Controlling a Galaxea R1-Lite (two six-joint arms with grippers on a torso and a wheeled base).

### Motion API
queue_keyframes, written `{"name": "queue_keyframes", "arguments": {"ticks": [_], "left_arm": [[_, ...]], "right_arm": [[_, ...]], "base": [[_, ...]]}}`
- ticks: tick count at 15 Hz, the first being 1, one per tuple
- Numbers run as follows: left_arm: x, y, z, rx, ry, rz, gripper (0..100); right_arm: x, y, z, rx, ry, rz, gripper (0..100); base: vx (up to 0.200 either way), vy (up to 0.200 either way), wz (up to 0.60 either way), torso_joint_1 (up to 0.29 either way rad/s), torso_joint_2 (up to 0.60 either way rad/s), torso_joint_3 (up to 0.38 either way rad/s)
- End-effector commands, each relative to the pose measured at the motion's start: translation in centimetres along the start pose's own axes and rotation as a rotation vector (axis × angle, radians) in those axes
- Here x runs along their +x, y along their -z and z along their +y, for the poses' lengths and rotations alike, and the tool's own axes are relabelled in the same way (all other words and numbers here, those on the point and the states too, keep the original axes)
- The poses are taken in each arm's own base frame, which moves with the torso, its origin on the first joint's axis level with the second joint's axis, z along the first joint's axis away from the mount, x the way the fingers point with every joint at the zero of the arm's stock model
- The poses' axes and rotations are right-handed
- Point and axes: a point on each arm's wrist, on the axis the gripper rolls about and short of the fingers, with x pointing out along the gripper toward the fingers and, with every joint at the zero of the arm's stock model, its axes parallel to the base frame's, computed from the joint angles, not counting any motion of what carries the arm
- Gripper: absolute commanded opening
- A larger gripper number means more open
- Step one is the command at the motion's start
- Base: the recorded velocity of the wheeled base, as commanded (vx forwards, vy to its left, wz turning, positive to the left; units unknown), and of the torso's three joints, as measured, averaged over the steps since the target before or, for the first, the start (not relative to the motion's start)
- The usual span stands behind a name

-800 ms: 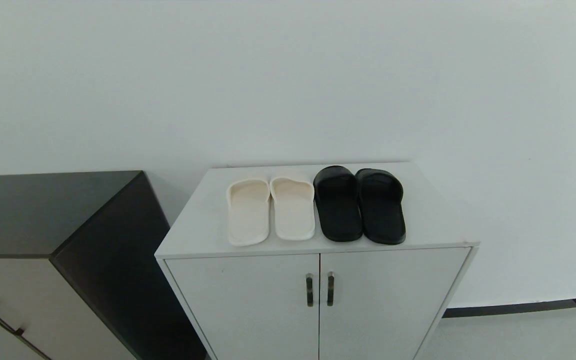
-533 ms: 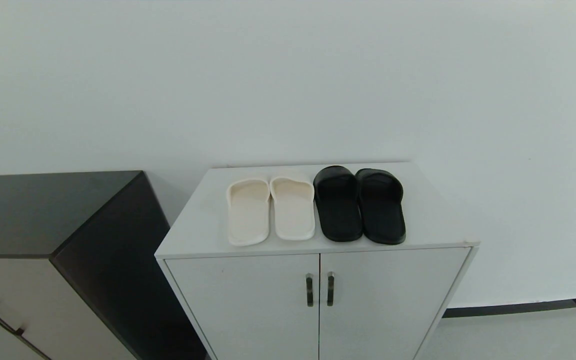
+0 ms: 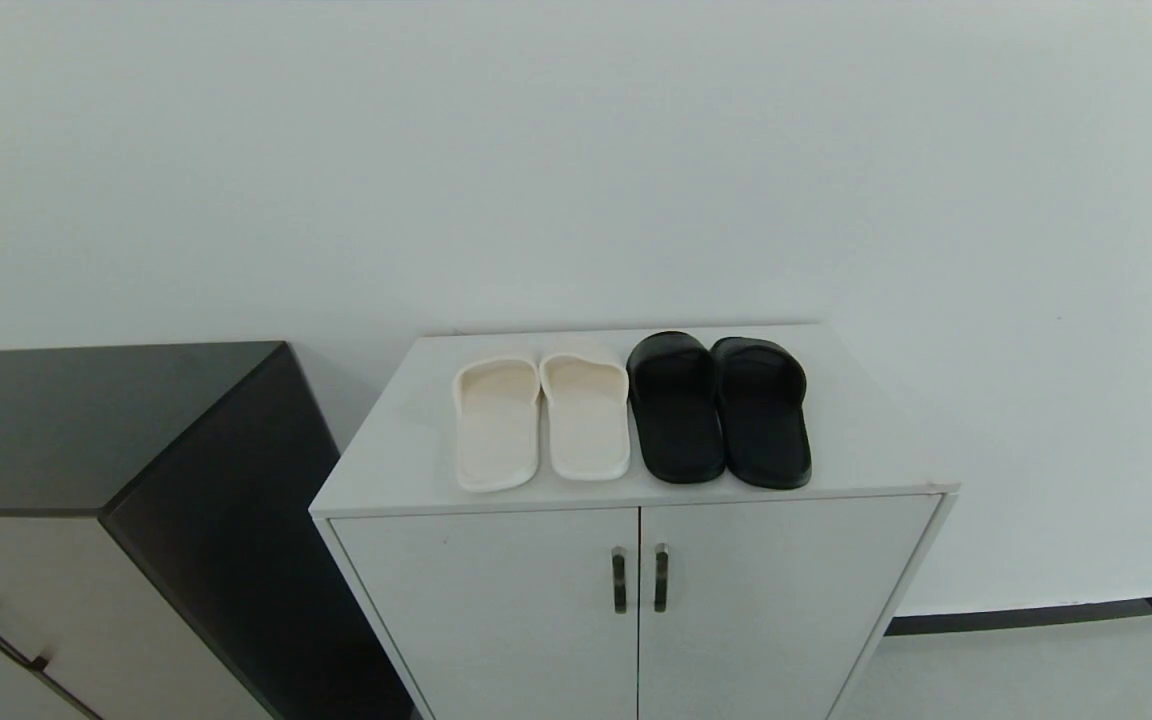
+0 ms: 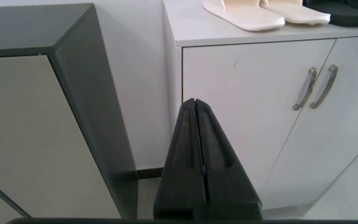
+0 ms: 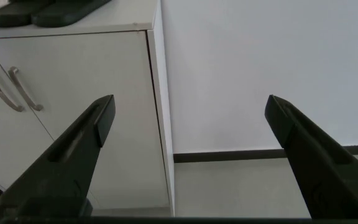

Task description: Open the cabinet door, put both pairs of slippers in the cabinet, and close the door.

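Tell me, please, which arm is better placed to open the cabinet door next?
Probably the right. The right gripper is open, with the right door's handle ahead of it; the left gripper is shut and would have to open first.

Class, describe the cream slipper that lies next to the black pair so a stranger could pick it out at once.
Find the white two-door cabinet against the wall. Four slippers lie in a row on its top, the cream pair on the robot's left, the black pair on its right. Yours is the cream slipper directly beside a black one, the only cream one with a dark neighbour.
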Motion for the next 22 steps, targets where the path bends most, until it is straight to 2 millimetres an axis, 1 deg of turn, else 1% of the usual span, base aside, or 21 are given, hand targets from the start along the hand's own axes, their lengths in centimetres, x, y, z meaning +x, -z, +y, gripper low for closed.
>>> {"name": "queue_keyframes", "arguments": {"ticks": [1,4,6,7,8,9,10,11,12,13,14,15,16,17,19,21,22], "left_arm": [[0.0,0.0,0.0,0.003,0.0,0.001,0],[0.0,0.0,0.0,0.002,0.0,0.001,0],[0.0,0.0,0.0,0.002,0.0,0.001,0],[0.0,0.0,0.0,0.002,0.001,0.001,0],[0.0,0.0,0.0,0.003,0.001,0.001,0],[0.0,0.0,0.0,0.003,0.001,0.001,0],[0.0,0.0,0.0,0.005,0.001,0.001,0],[0.0,0.0,0.0,0.005,0.001,0.001,0],[0.0,0.0,0.0,0.005,0.001,0.001,0],[0.0,0.0,0.0,0.005,0.001,0.001,0],[0.0,0.0,0.0,0.005,0.003,0.001,0],[0.0,0.0,0.0,0.005,0.003,0.001,0],[0.0,0.0,0.0,0.005,0.003,0.001,0],[0.0,0.0,0.0,0.005,0.001,0.001,0],[0.0,0.0,0.0,0.005,0.003,0.001,0],[0.0,0.0,0.0,0.005,0.003,0.001,0],[0.0,0.0,0.0,0.005,0.003,0.001,0]], "right_arm": [[0.0,0.0,0.0,-0.001,0.014,0.001,100],[0.0,-0.2,-0.1,-0.011,0.06,-0.006,100],[0.0,-0.3,-0.1,-0.023,0.057,-0.008,100],[-0.5,-4.5,-0.1,0.035,0.042,-0.093,100],[-1.1,-10.6,-0.2,0.166,-0.008,-0.172,100],[-0.3,-14.3,-0.1,0.196,-0.081,-0.129,100],[1.6,-15.0,0.1,0.195,-0.142,-0.003,100],[4.2,-14.7,0.3,0.159,-0.215,0.125,100],[6.5,-14.6,0.5,0.098,-0.249,0.201,100],[7.6,-14.6,0.6,0.085,-0.254,0.224,100],[9.9,-15.0,1.1,0.077,-0.306,0.231,100],[11.8,-15.4,2.1,0.082,-0.364,0.223,100],[13.0,-15.4,3.0,0.089,-0.359,0.244,100],[14.4,-15.3,5.0,0.092,-0.384,0.278,100],[16.6,-16.2,9.1,0.139,-0.396,0.262,100],[20.2,-16.1,13.7,0.123,-0.335,0.262,100],[21.1,-16.0,14.6,0.123,-0.318,0.259,100]], "base": [[0.0,0.0,0.0,0.0,0.0,0.0],[0.0,0.0,0.0,0.0,0.0,0.0],[0.0,0.0,0.0,0.0,0.0,0.0],[0.0,0.0,0.0,0.0,0.0,0.0],[0.0,0.0,0.0,0.0,0.0,0.0],[0.0,0.0,0.0,0.0,0.0,0.0],[0.0,0.0,0.0,0.0,0.0,0.0],[0.0,0.0,0.0,0.0,0.0,0.0],[0.0,0.0,0.0,0.0,0.0,0.0],[0.0,0.0,0.0,0.0,0.0,0.0],[0.0,0.0,0.0,0.0,0.0,0.0],[0.0,0.0,0.0,0.0,0.0,0.0],[0.0,0.0,0.0,0.0,0.0,0.0],[0.0,0.0,0.0,0.0,0.0,0.0],[0.0,0.0,0.0,0.0,0.0,0.0],[0.0,0.0,0.0,0.0,0.0,0.0],[0.0,0.0,0.0,0.0,0.0,0.0]]}}
